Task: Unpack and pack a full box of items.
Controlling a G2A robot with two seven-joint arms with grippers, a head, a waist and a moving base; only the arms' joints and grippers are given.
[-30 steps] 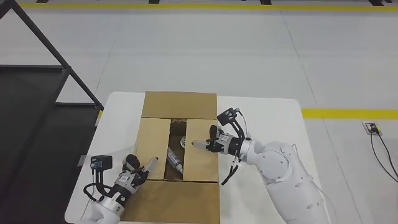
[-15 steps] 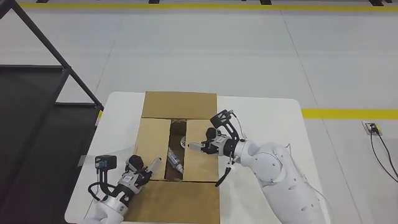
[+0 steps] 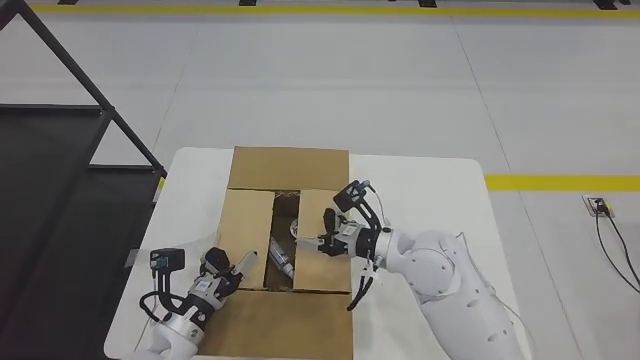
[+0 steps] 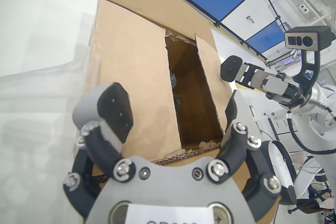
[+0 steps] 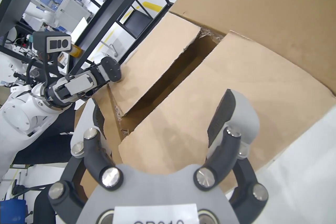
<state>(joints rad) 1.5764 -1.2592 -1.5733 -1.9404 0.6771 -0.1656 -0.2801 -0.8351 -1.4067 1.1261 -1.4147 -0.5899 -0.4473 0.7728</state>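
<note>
Box (image 3: 290, 168), right end effector (image 3: 325, 244) over its flap (image 3: 335, 272)

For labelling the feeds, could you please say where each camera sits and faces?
Top view: atop the robot, looking down at table, cardboard box, left gripper, right gripper.
Left wrist view: on that wrist, facing across the box; open left gripper in front.
Right wrist view: on that wrist, facing back across it; open right gripper in front.
Shared: each wrist view shows the other gripper across the box.
</note>
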